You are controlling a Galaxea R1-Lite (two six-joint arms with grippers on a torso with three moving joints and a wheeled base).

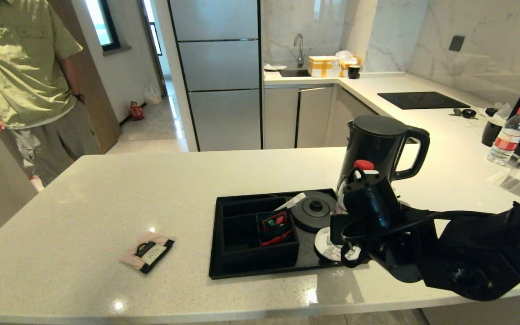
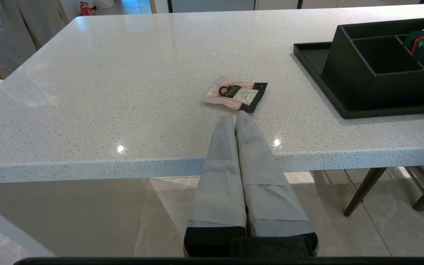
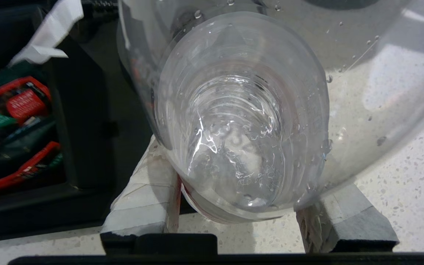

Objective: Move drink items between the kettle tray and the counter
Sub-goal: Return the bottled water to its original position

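Note:
My right gripper (image 1: 349, 251) (image 3: 239, 184) is shut on the clear water bottle (image 3: 241, 121) at the right end of the black kettle tray (image 1: 264, 272). Only the bottle's red cap (image 1: 364, 164) shows above my wrist. A white coaster (image 1: 322, 243) lies just below the grip. The black kettle (image 1: 379, 144) stands on the counter (image 1: 106, 203) behind the tray, off its round base (image 1: 315, 210). The pink-and-black sachet (image 1: 148, 252) (image 2: 236, 94) lies flat on the counter left of the tray. My left gripper (image 2: 236, 117) is shut and empty, at the counter's front edge just short of the sachet.
Red-and-green packets (image 1: 276, 223) fill one tray compartment. A second red-capped bottle (image 1: 508, 135) stands far right near a dark screen. A black hob (image 1: 422, 100) is at the back. A person (image 1: 25, 67) stands beyond the counter's left end.

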